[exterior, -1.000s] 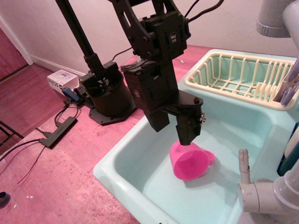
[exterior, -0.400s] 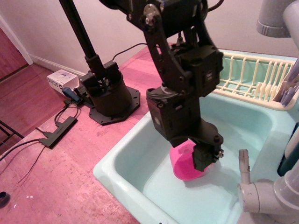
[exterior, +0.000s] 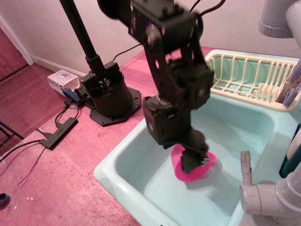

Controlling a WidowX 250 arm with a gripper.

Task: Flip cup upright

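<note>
The magenta-pink cup (exterior: 178, 165) lies low on the floor of the pale turquoise sink (exterior: 117, 175), near its middle, with a pink lobe sticking out to its right. My black gripper (exterior: 192, 163) reaches straight down onto it. Its dark fingers (exterior: 189, 161) cover the cup's middle and appear closed on it. The arm's body hides the cup's back and its opening, so I cannot tell which way the cup faces.
A cream dish rack (exterior: 244, 75) stands on the sink's far right counter. A white faucet (exterior: 257, 197) rises at the front right, close to the cup. The arm's black base (exterior: 108, 96), a white box (exterior: 61, 82) and cables lie on the pink floor at left.
The arm has moved down over the cup. The fingers went from above the cup to closed on it. The cup has hardly moved and keeps its shape.
</note>
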